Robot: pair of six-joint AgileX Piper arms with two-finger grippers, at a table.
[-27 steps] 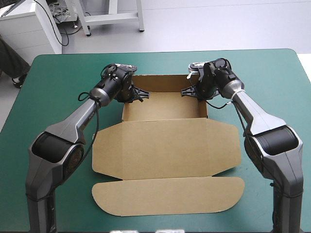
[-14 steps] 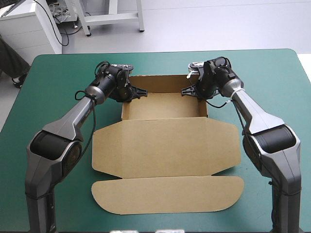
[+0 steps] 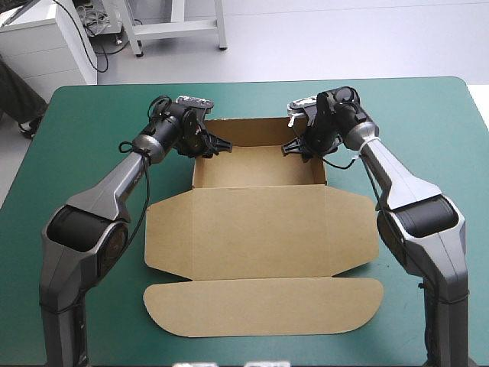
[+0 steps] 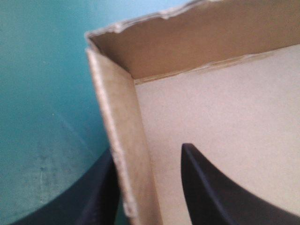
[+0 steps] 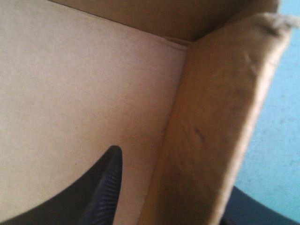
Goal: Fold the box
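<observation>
**Box.** The box (image 3: 260, 131) is brown board. It lies on the table (image 3: 92, 122), midway between the left and right edges. Its tray (image 3: 256, 164) stands open in the far half, with the left, right and far walls raised. The lid (image 3: 263, 229) lies flat on the table from the tray's near side toward the near edge. The flap (image 3: 263, 307), which has rounded ends, lies flat closest to that edge.

**Left gripper.** The left gripper (image 3: 216, 144) is at the tray's far left corner, with its arm coming in from the table's left side. Its fingers stand apart and straddle the left wall (image 4: 119, 140).
- The outer finger (image 4: 93, 201) is on the table side, close against the wall.
- The inner finger (image 4: 215, 192) is above the floor (image 4: 225, 103), and a gap shows between it and the wall.
- The wall is not clamped.
- The far wall (image 4: 197, 42) meets the left wall just ahead of the fingers, and its top edge is ragged.

**Right gripper.** The right gripper (image 3: 296, 147) is at the tray's far right corner, opposite the left gripper and well apart from it. Its fingers also stand apart, one on each side of the right wall (image 5: 211, 117).
- The inner finger (image 5: 93, 197) is inside the tray above the floor, clear of the wall.
- Only a little of the outer finger (image 5: 262, 211) shows, on the table side.
- This wall is not clamped either.

Both walls stand roughly upright.
</observation>
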